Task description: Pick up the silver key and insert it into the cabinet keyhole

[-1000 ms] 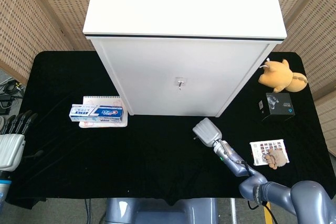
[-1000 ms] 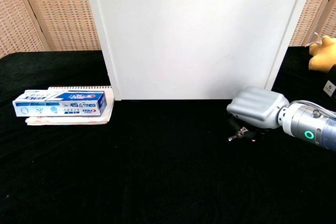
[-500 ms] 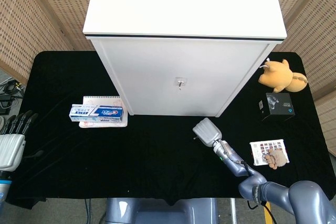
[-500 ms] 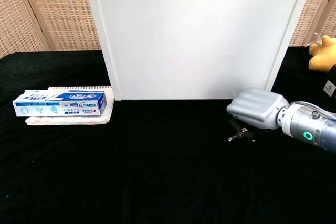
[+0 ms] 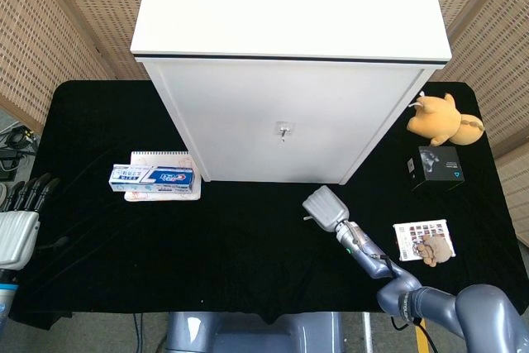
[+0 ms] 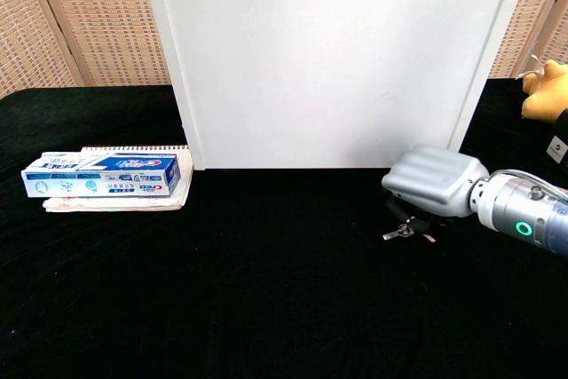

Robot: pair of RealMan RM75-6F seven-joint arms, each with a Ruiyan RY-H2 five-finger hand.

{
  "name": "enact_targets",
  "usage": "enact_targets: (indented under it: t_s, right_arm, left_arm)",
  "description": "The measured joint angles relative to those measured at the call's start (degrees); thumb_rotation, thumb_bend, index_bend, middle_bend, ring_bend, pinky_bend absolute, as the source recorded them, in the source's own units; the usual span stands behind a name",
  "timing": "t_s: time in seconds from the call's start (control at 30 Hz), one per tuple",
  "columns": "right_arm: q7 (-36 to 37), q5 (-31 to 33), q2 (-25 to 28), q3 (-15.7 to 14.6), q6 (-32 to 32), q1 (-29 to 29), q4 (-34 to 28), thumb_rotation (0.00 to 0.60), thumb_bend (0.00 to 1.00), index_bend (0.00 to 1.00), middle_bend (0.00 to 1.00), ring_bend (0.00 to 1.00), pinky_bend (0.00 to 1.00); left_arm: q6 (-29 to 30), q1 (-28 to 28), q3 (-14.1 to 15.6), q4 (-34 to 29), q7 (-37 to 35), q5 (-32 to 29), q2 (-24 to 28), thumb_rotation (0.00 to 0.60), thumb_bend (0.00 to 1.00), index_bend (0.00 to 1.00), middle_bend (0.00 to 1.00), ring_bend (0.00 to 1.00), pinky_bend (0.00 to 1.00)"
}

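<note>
Down on the black surface [image 6: 222, 290], the right hand [image 6: 432, 182] curls over the key [image 6: 401, 231] before the cabinet [image 5: 285, 134]; whether it grips the key I cannot tell. Meanwhile the left hand [image 5: 18, 225] hangs released at the surface's left edge.

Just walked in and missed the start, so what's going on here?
The robot's right hand is down on the black table in front of the white cabinet, fingers curled over a silver key. Whether it actually grips the key can't be told. The keyhole on the cabinet front sits above. The left hand rests at the table's far left edge, holding nothing.
</note>
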Motion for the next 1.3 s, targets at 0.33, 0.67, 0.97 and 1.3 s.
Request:
enact_targets:
  t_s: [0.33, 0.67, 0.97, 1.3]
  right_arm:
    - [0.13, -2.38, 1.93, -0.82, 2.21, 0.1, -2.79, 0.6, 0.59, 0.67, 0.98, 1.0, 1.0]
    - [-0.47, -9.15, 8.57, -2.86, 7.53, 0.32, -10.5, 0.6, 0.59, 0.69, 0.98, 1.0, 1.0]
    - [-3.47, -17.0, 16.27, -3.92, 13.05, 1.46, -19.77, 0.6, 0.59, 0.7, 0.98, 1.0, 1.0]
    - [-7.39, -21.74, 26.8, -0.94, 15.46, 4.02, -31.02, 0.6, 0.59, 0.72, 0.98, 1.0, 1.0]
  left_arm:
    - [-0.11, -0.07, 0.04, -0.03, -0.29, 0.03, 0.12, 0.6, 0.0, 0.0, 0.0, 0.0, 0.0]
    - [0.0, -0.09, 0.26, -0.38, -0.58, 0.56, 0.32, 0.6, 0.0, 0.0, 0.0, 0.0, 0.0]
    - [0.4, 0.05, 0.44, -0.74, -0.8, 1.05, 0.54, 0.6, 0.0, 0.0, 0.0, 0.0, 0.0]
    - [0.54, 0.15, 0.45, -0.83, -1.01, 1.04, 0.7, 0.6, 0.0, 0.0, 0.0, 0.0, 0.0]
